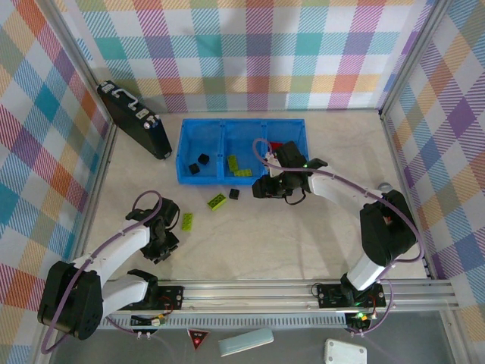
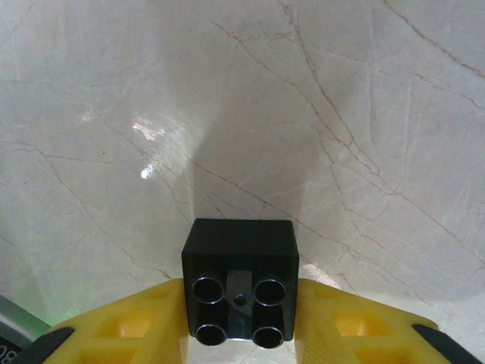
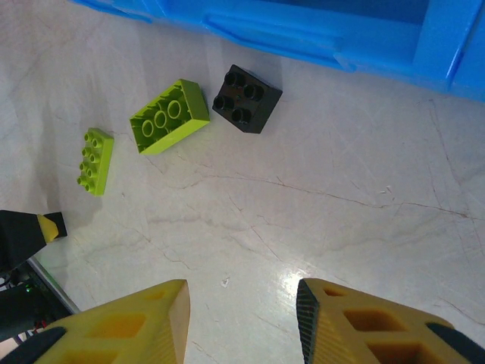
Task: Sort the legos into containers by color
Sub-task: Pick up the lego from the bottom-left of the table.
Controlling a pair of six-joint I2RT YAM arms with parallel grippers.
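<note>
a: we see the left gripper (image 2: 241,311) closed on a black brick (image 2: 239,250); the brick's studded top faces the wrist camera; the yellow fingers (image 2: 129,326) press it from both sides, and the marble table (image 2: 341,114) lies beyond.

b: agreed; the right gripper (image 3: 242,303) is partly open with nothing between its jaws; it hangs over the table just in front of the blue tray (image 1: 242,120).

a: ahead of it we find a second black cube (image 3: 246,98) just beside a lime-green brick (image 3: 169,116); a studded green brick (image 3: 95,161) lies farther toward the left arm.

b: in the tray we count two black pieces (image 1: 203,159) in the left compartment and green pieces (image 1: 233,161) in the middle one; a red piece (image 1: 274,144) sits in the right one, partly hidden by the arm.

a: a black case (image 1: 135,117) lies near the tray's left end.
</note>
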